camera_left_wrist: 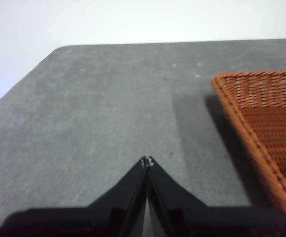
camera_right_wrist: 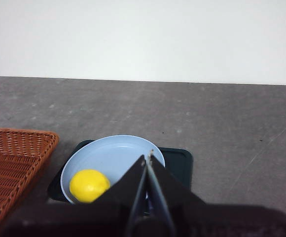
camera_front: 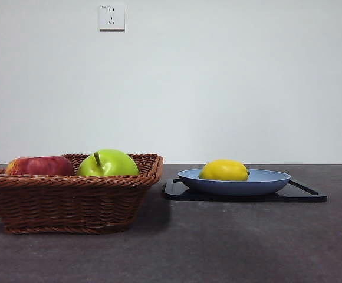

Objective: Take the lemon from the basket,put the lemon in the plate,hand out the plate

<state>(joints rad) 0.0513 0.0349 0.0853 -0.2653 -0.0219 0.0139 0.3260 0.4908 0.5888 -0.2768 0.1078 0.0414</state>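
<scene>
The yellow lemon [camera_front: 223, 170] lies in the light-blue plate [camera_front: 271, 180], toward its left side, and shows in the right wrist view as the lemon [camera_right_wrist: 89, 185] on the plate [camera_right_wrist: 118, 155]. The brown wicker basket [camera_front: 71, 200] stands left of the plate. My right gripper [camera_right_wrist: 149, 156] hangs shut short of the plate with nothing in it, apart from the lemon. My left gripper [camera_left_wrist: 147, 161] is shut over bare table beside the basket [camera_left_wrist: 261, 113]. Neither gripper shows in the front view.
A red apple [camera_front: 39, 165] and a green apple [camera_front: 108, 163] lie in the basket. The plate rests on a flat black tray [camera_front: 303, 194]. The dark grey table [camera_front: 218, 247] ends at a white wall with a socket [camera_front: 111, 17].
</scene>
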